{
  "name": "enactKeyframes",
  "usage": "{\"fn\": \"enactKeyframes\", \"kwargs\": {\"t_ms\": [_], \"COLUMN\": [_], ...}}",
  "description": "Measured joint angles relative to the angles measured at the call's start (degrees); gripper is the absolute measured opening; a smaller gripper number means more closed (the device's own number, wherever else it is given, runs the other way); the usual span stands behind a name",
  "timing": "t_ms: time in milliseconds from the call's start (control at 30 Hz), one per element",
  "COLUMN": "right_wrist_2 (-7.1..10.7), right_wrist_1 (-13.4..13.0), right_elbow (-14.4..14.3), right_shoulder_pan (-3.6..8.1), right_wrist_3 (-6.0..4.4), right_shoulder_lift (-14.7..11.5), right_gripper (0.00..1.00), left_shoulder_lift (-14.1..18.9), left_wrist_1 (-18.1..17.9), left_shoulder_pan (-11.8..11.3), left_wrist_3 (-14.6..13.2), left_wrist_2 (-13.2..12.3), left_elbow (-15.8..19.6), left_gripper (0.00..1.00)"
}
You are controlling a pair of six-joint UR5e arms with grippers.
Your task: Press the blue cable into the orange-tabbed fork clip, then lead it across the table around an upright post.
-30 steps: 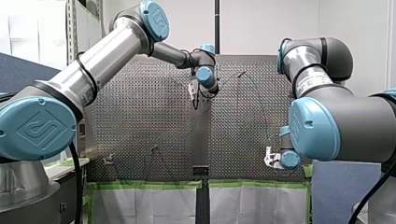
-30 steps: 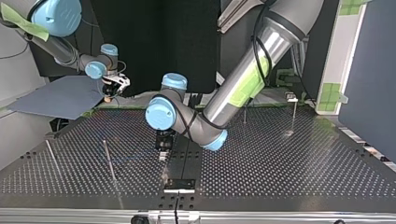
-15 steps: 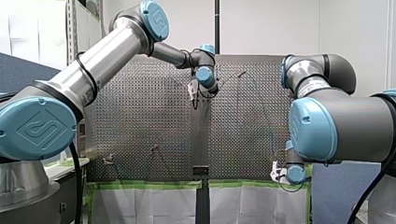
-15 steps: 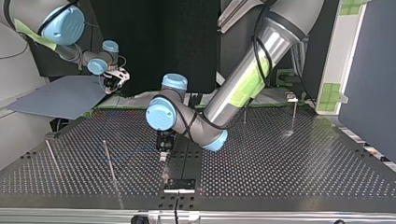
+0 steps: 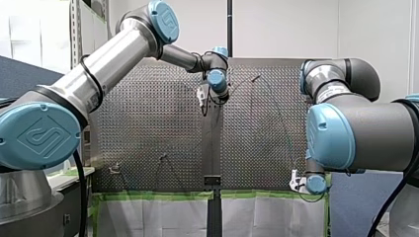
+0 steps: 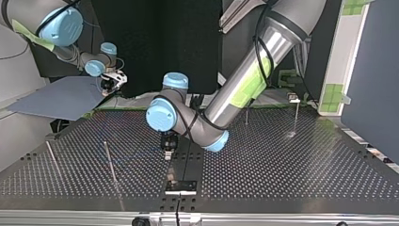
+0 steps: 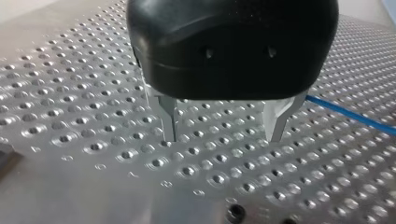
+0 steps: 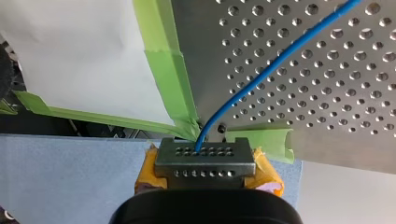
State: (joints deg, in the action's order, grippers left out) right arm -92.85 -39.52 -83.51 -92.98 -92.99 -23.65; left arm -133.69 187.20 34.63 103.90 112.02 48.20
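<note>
The thin blue cable (image 8: 243, 93) runs from between the yellow pads of my right gripper (image 8: 204, 158), which is shut on it, out over the perforated table (image 8: 327, 70). That gripper (image 6: 110, 82) hangs just past the table's taped corner (image 5: 296, 182). My left gripper (image 7: 223, 135) stands open, metal fingers (image 7: 169, 126) pointing down close above the plate with nothing between them. The cable (image 7: 345, 114) passes beside one of its fingers without touching. In the top view my left gripper (image 6: 168, 145) is near the table's middle, and the cable (image 6: 136, 155) shows faintly beside it. I cannot make out the fork clip.
Thin upright posts (image 6: 110, 162) (image 6: 51, 157) stand at the top view's left, and others (image 6: 296, 115) (image 6: 246, 115) at its right. A black block (image 6: 181, 186) sits at the near middle edge. Green tape (image 8: 173, 70) lines the table's edge, with a blue-grey board (image 6: 61, 96) beyond it.
My right gripper has drawn back past the table's corner with the cable, down and right in the front view. My left gripper has shifted only slightly over the table's middle.
</note>
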Motion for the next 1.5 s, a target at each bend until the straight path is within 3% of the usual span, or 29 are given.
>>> {"fn": "enactKeyframes", "kwargs": {"t_ms": [167,400,900,1133,1500], "right_wrist_2": [0.21,0.28,0.32,0.37,0.38], "right_wrist_1": [-0.3,-0.5,0.5,0.6,0.7], "right_elbow": [0.2,0.4,1.6,1.6,1.6], "right_shoulder_pan": [0.25,0.7,1.13,1.15,1.17], "right_wrist_3": [0.09,0.18,0.34,0.51,0.69], "right_shoulder_lift": [0.5,3.1,3.6,3.6,3.6], "right_gripper": [0.0,0.0,0.0,0.0,0.0], "left_shoulder_lift": [0.0,0.0,0.0,0.1,0.2], "left_wrist_1": [2.3,3.6,4.0,6.9,12.4], "left_shoulder_pan": [0.1,0.6,0.2,-0.7,-1.3], "left_wrist_3": [0.1,1.2,4.2,5.6,5.3], "left_wrist_2": [1.8,3.7,1.7,1.7,3.1], "left_elbow": [0.0,0.0,0.0,0.2,0.6], "left_gripper": [0.9,0.9,0.9,0.9,0.9]}}
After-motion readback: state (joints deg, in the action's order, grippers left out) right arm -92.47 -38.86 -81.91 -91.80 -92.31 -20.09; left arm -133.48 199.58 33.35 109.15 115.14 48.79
